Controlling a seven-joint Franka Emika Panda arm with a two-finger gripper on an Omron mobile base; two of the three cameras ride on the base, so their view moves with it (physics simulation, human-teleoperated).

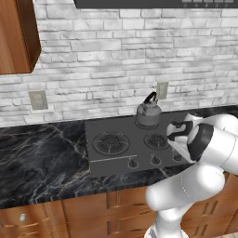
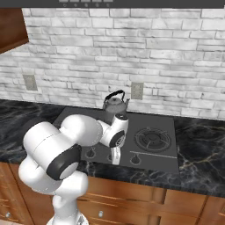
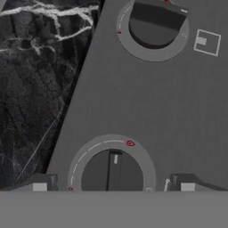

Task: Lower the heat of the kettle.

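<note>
Your gripper [image 3: 113,185] hangs directly over a stove knob [image 3: 112,171], fingers spread wide to either side of it and not yet closed, so judge the turn as still ahead. A second knob [image 3: 153,24] sits farther along the cooktop [image 2: 149,121]. Beyond, the kettle [image 2: 115,104] stands on a rear burner near the brick wall [image 2: 132,52].
</note>
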